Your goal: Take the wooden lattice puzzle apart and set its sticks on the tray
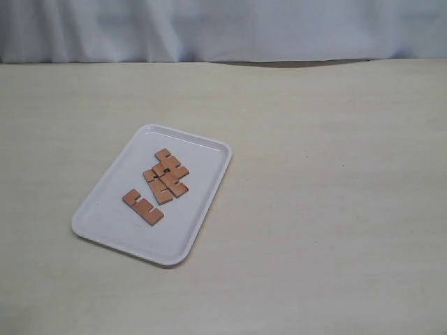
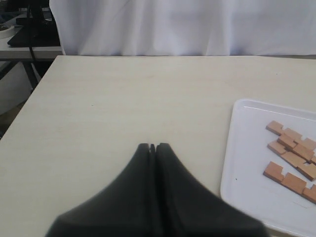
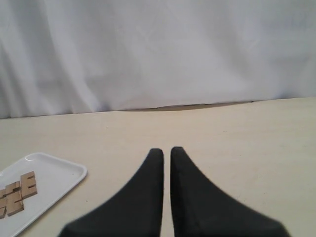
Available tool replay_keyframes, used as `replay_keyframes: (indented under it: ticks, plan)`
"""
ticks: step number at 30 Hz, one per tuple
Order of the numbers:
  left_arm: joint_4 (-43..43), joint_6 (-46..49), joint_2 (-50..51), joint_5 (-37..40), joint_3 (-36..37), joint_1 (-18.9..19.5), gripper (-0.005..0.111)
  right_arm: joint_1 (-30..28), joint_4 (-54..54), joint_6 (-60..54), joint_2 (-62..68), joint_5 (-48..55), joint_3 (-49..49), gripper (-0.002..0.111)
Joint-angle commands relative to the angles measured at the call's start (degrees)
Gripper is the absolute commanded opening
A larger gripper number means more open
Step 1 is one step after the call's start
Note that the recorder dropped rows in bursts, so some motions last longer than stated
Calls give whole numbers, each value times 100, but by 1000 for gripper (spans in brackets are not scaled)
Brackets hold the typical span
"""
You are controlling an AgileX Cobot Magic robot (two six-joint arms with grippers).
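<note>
The white tray (image 1: 112, 223) lies left of the table's centre. The lattice puzzle no longer shows as a grid. One notched stick (image 1: 143, 207) lies alone on the tray, and the other sticks (image 1: 167, 174) lie beside it in a loose overlapping heap. The left wrist view shows the tray (image 2: 247, 168) with the lone stick (image 2: 291, 180) and the heap (image 2: 295, 147). My left gripper (image 2: 153, 146) is shut and empty over bare table beside the tray. My right gripper (image 3: 167, 151) is shut on nothing, a thin slit between its fingers, away from the tray (image 3: 54, 173). Neither gripper appears in the exterior view.
The pale wooden table (image 1: 335, 209) ends at a white curtain (image 1: 223, 28) along the back. In the left wrist view the table's side edge (image 2: 29, 98) shows, with dark equipment (image 2: 29, 29) beyond it.
</note>
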Motion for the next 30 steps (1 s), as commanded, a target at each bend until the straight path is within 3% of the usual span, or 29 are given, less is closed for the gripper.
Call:
replay_keyframes:
  ticks: [1, 12, 30]
  plan:
    - [11, 6, -15, -36, 18, -43, 0, -25, 104, 106, -25, 230, 17, 5]
    - [11, 6, -15, -36, 18, -43, 0, -25, 382, 157, -25, 1116, 17, 5]
    - [11, 6, -15, -36, 18, -43, 0, -25, 382, 157, -25, 1118, 17, 5]
